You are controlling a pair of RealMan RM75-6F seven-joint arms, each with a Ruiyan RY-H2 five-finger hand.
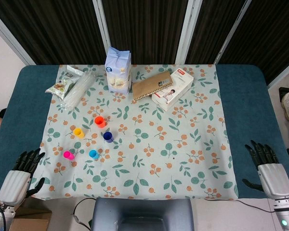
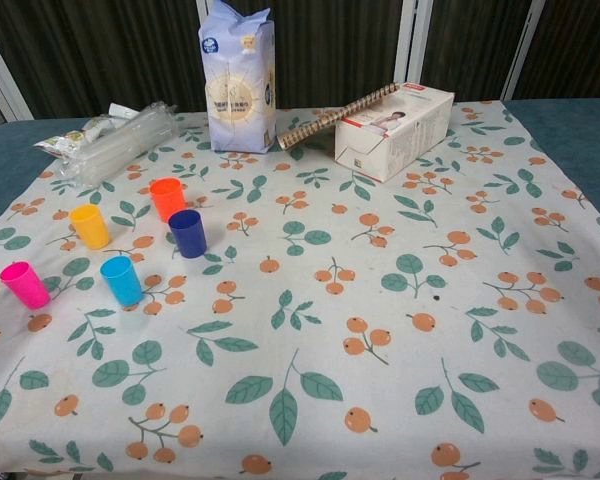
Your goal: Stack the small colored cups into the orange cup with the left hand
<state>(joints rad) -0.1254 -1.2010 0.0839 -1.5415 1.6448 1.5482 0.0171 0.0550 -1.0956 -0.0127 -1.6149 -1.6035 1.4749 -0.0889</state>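
Five small cups stand upright on the patterned cloth at the left. The orange cup [image 1: 100,121] [image 2: 166,198] is furthest back, with the dark blue cup [image 1: 108,136] [image 2: 188,232] just beside it. The yellow cup [image 1: 78,132] [image 2: 89,226], the pink cup [image 1: 67,155] [image 2: 24,284] and the light blue cup [image 1: 93,154] [image 2: 121,280] stand apart nearer the front. My left hand [image 1: 20,174] is raised over the table's left front edge, fingers apart, holding nothing, well left of the cups. My right hand [image 1: 268,167] is raised over the right front edge, also empty with fingers spread. Neither hand shows in the chest view.
At the back stand a white-blue bag [image 1: 118,70], a spiral notebook [image 1: 152,85] leaning on a white box [image 1: 173,89], and a clear plastic sleeve [image 1: 77,89] with a snack packet [image 1: 61,85]. The flowered cloth [image 1: 183,159] covers the blue table [image 1: 245,96].
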